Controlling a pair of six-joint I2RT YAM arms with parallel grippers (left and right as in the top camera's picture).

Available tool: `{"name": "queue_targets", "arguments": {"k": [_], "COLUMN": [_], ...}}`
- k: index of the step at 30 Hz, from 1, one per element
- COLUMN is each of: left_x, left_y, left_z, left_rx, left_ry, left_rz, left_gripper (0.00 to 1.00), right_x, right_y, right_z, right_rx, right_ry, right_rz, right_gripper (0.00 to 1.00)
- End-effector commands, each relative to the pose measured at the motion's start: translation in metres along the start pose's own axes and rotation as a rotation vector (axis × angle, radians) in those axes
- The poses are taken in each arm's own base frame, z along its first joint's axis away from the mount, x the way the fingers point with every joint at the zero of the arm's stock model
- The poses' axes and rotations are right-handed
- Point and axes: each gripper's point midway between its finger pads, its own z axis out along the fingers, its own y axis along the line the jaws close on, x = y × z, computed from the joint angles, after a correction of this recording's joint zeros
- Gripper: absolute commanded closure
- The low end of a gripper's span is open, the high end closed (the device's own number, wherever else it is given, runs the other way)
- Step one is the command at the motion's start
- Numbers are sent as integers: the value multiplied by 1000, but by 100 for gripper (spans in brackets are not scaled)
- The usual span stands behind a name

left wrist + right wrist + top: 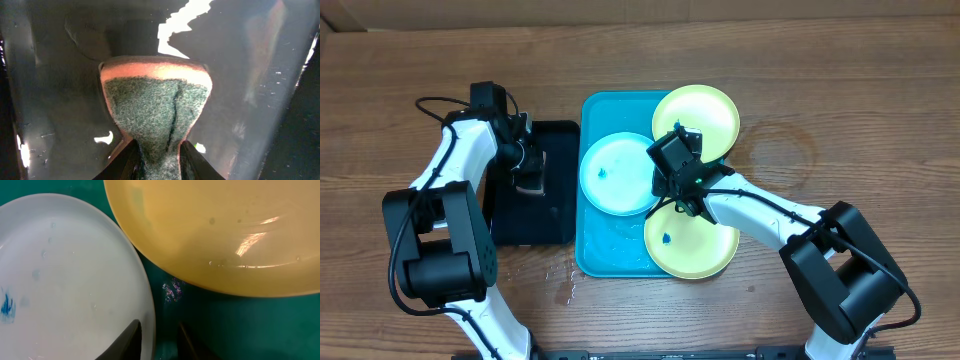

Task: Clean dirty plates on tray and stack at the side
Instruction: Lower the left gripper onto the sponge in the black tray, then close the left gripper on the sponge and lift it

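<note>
Left of the tray (pixel 600 245), the left fingers (pixel 127 162) clench the sponge (pixel 155 115). On the tray, the right fingers (pixel 131 339) straddle the rim of the cyan plate (pixel 75 280), and I cannot tell if they grip it; a shallow bite could drop it.

Overhead bright; left wrist dim, perhaps blurred; glare on yellow plate (pixel 255 235)
</note>
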Motion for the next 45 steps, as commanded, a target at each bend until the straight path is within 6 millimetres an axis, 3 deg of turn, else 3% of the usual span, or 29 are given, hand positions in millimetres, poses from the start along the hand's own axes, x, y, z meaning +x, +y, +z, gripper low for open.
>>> {"name": "queue_targets", "arguments": {"k": [1,9,16,21,33,45], "left_x": [-4,-14,-7,-5,4,6], "left_y": [2,-2,-1,-1,-1,4], "left_z": [-7,-25,-19,-16,-3,-2], "left_rx": [-31,-28,-29,-31,-90,-118], "left_ry": [-10,-14,4,9,18,25], "left_rz": [22,21,20,24,61,57], "left_gripper": [71,69,70,76,72,73], "right_x": [-1,-1,-1,-1,0,0], "right_y": [-2,-2,-2,-2,-3,-3], "right_z": [2,2,2,2,2,2], "right_rx": [13,13,13,13,16,16], "right_ry": [-7,-7,-7,-8,-4,-4], "right_rz": [-6,-6,-7,-7,-7,-6], "right_gripper": [73,71,70,69,69,69]}}
